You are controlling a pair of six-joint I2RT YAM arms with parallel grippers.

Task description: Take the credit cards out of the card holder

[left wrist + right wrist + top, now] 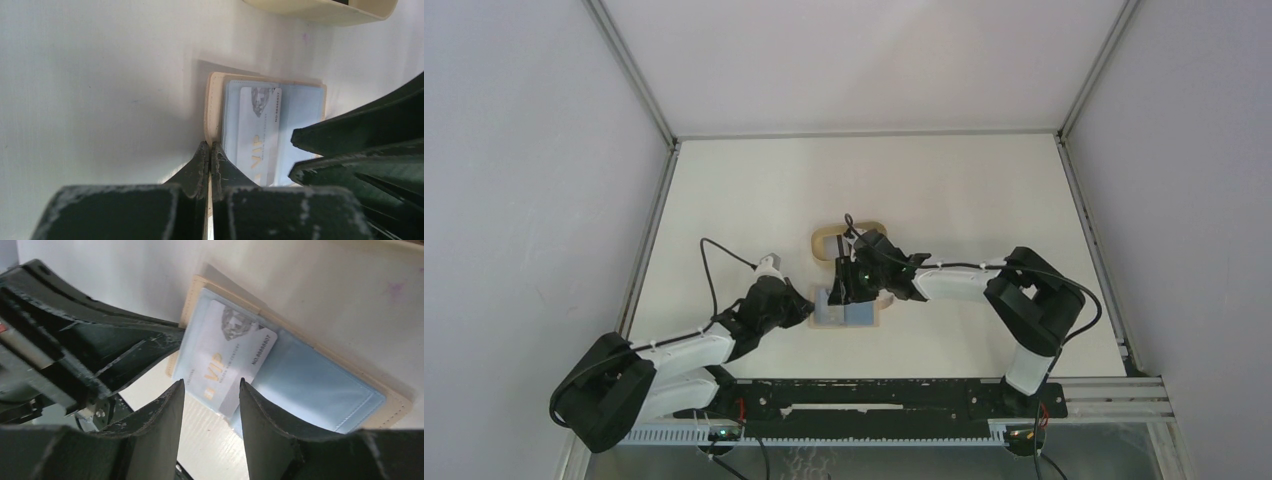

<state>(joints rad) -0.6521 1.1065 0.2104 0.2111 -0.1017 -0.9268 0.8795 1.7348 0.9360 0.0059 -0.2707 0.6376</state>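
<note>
The tan card holder lies open on the table, grey-blue inside up. A pale card printed "VIP" sticks partly out of its pocket. My left gripper is shut on the holder's tan left edge, with a thin tan strip between its jaws. My right gripper is open just above the card's protruding end, one finger on each side, not closed on it. The card also shows in the left wrist view. Something black shows partly in the tray.
A beige oval tray with a raised rim stands just behind the card holder; its wall shows in the left wrist view. The right gripper's fingers crowd the pale card. White walls enclose the table.
</note>
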